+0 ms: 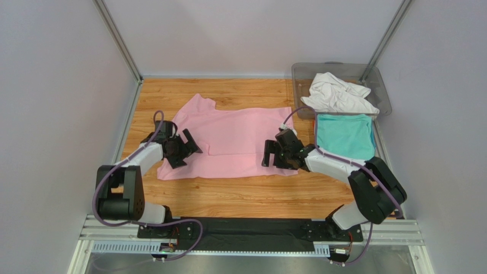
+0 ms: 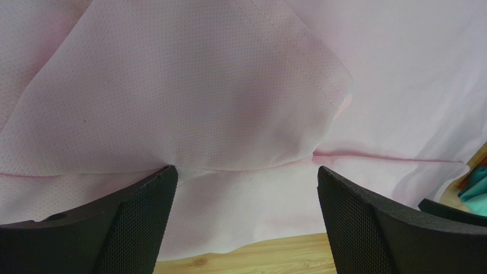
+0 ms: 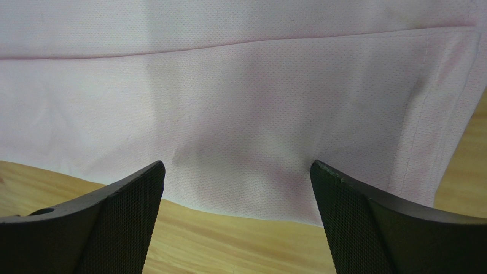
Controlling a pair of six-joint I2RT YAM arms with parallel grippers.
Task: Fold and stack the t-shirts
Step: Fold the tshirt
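A light wooden surface (image 1: 228,194) with visible grain is boxed in on three sides by plain pale grey walls (image 1: 246,34), with metal posts (image 1: 117,40) at the back corners, a metal rail (image 1: 108,233) along the near edge, and soft even light.

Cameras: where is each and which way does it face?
Top external: above and behind, looking down on the table; both arms show.
Left wrist: on left end effector, facing pink shirt; fingers show.
Right wrist: on right end effector, facing shirt's edge; fingers show.
Shared: all see the shirt.
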